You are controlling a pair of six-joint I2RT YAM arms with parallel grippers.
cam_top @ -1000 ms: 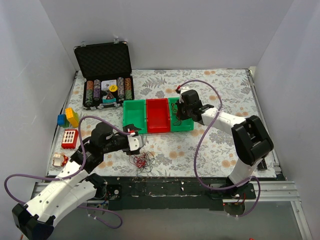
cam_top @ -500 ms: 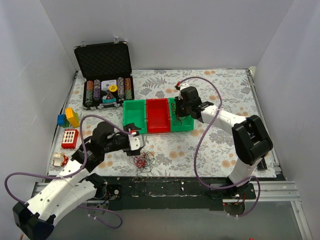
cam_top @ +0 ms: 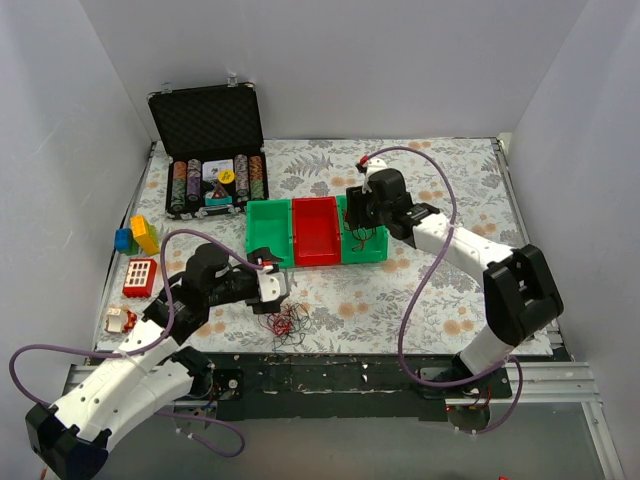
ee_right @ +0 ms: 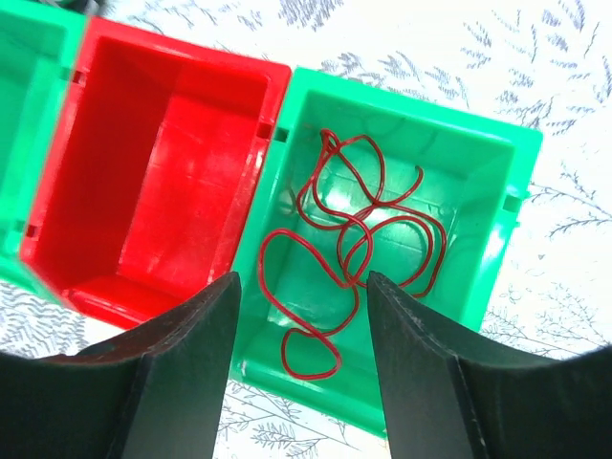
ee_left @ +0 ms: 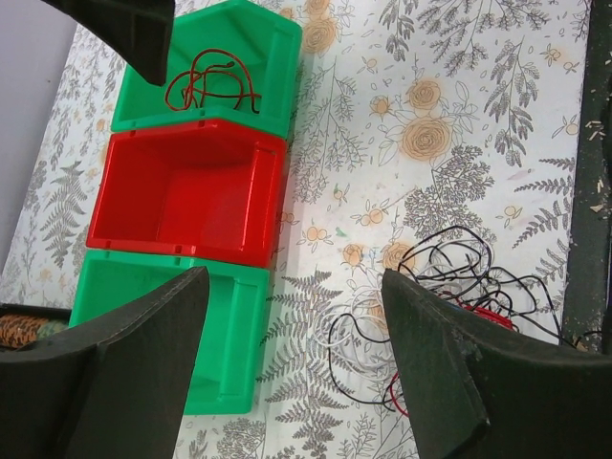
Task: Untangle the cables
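Note:
A small tangle of the cables [cam_top: 287, 322], black, white and red, lies on the flowered cloth near the front edge. In the left wrist view the tangle [ee_left: 459, 282] sits just right of my left gripper [ee_left: 295, 279], which is open and holds nothing. The left gripper [cam_top: 272, 286] hovers just behind the tangle. One red cable [ee_right: 356, 239] lies loosely coiled inside the right green bin [ee_right: 502, 220]. My right gripper [ee_right: 301, 277] hangs open above that bin [cam_top: 381, 255], clear of the cable. The right gripper [cam_top: 358, 214] is empty.
A red bin [cam_top: 316, 232] and a left green bin [cam_top: 268, 236] stand in a row with the right one. An open black case of poker chips [cam_top: 208, 150] is at the back left. Toy blocks [cam_top: 136, 237] and a red toy [cam_top: 139, 276] lie at the left edge.
My right gripper has opened and let the red cable drop into the right green bin, then lifted back a little. The left gripper has widened slightly and hardly moved.

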